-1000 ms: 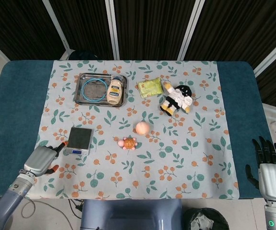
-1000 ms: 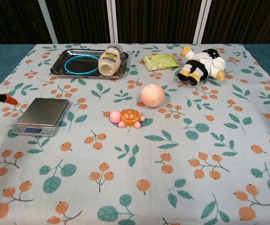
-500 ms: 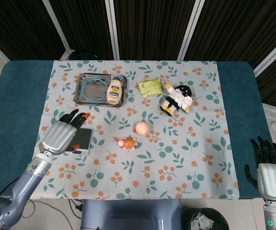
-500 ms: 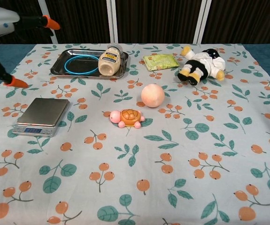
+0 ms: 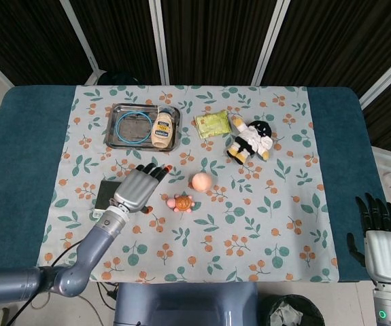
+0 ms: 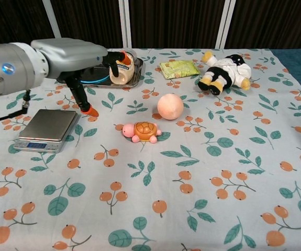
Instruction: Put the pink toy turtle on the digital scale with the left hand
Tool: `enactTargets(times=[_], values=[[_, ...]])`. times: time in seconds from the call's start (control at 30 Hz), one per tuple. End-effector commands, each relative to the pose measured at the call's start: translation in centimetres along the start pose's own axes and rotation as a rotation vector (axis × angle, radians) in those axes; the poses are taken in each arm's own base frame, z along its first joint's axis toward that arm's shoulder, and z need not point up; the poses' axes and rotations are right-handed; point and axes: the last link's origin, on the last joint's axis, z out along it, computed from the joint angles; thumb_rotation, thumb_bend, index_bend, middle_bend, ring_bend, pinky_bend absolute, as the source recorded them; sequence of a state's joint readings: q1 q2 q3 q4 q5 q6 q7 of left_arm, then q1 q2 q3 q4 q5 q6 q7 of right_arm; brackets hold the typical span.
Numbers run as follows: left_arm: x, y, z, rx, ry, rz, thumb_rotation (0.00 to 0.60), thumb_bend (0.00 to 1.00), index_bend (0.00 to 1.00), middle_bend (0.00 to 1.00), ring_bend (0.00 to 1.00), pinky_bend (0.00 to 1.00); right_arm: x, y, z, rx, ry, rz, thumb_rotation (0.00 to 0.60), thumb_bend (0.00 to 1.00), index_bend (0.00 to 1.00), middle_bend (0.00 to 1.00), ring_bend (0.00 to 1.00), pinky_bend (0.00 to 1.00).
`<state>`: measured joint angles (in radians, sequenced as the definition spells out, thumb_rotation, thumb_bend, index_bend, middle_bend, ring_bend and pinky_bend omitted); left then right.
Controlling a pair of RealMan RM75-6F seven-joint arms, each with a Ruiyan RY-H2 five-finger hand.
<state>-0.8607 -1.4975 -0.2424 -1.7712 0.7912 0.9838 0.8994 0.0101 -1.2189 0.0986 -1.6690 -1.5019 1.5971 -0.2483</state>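
Note:
The pink toy turtle with an orange shell lies on the flowered cloth near the table's middle. The digital scale sits to its left, partly covered by my arm in the head view. My left hand hovers above the table between the scale and the turtle, fingers spread, holding nothing. My right hand hangs open off the table's right front corner, far from everything.
A peach ball lies just right of the turtle. A metal tray at the back left holds a blue ring and a bottle. A green packet and a plush doll lie at the back.
My left hand has swept from the table's front left corner up over the scale and rightward toward the turtle. The right hand and the objects have not moved.

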Motion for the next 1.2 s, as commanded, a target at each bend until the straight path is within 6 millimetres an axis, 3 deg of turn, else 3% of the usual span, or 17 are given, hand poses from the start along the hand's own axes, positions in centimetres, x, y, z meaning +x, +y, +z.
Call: enactTargets(times=[0.03, 0.5, 0.87, 1.2], values=[[-0.8, 1.0, 0.5, 0.002, -0.02, 0.033, 0.6, 0.06, 0.1, 0.24, 0.19, 0.34, 0.0, 0.0, 0.0, 0.001, -0.002, 0.0, 0.6, 0.5, 0.01, 0.0, 0.01, 0.0], [-3.3, 5.0, 2.9, -0.015, -0.058, 0.077, 0.6, 0.07, 0.18, 0.32, 0.26, 0.4, -0.2, 0.1, 0.1, -0.002, -0.011, -0.004, 0.6, 0.5, 0.01, 0.0, 0.01, 0.0], [-4.4, 6.3, 4.1, -0.004, -0.074, 0.116, 0.6, 0.1, 0.2, 0.32, 0.26, 0.4, -0.1, 0.2, 0.1, -0.001, -0.012, 0.0, 0.6, 0.5, 0.01, 0.0, 0.01, 0.0], [-4.9, 7.6, 4.8, -0.015, -0.06, 0.162, 0.6, 0.15, 0.3, 0.34, 0.27, 0.4, -0.3, 0.2, 0.2, -0.002, -0.024, 0.0, 0.6, 0.5, 0.01, 0.0, 0.01, 0.0]])
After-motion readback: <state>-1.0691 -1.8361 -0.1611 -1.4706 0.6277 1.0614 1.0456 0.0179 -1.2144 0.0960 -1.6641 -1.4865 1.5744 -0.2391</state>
